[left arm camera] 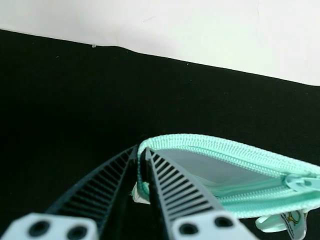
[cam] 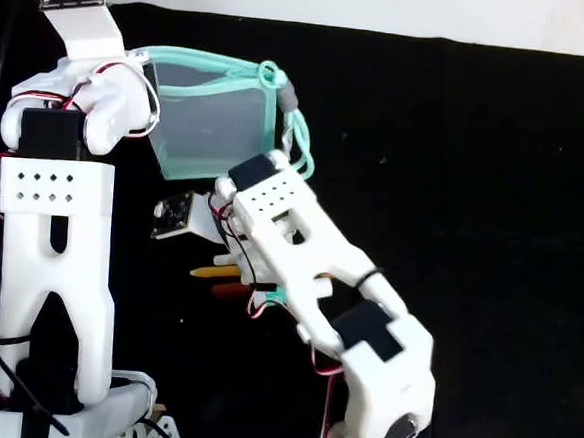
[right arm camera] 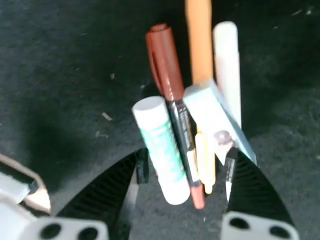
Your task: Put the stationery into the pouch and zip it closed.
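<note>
Although the wrist hides the pinch from above, the left claw, far left, is clenched on a corner of the mint-green translucent zip pouch. Nearer, rightward, the right claw grasps the bundle of stationery, white glue stick and brown marker clearest; overhead, its arm covers all but two tips.

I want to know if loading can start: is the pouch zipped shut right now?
No, the zipper rows of the pouch stand apart around an open mouth, with the slider at one end.

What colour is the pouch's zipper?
Mint green; the zipper shows best in the left wrist view.
</note>
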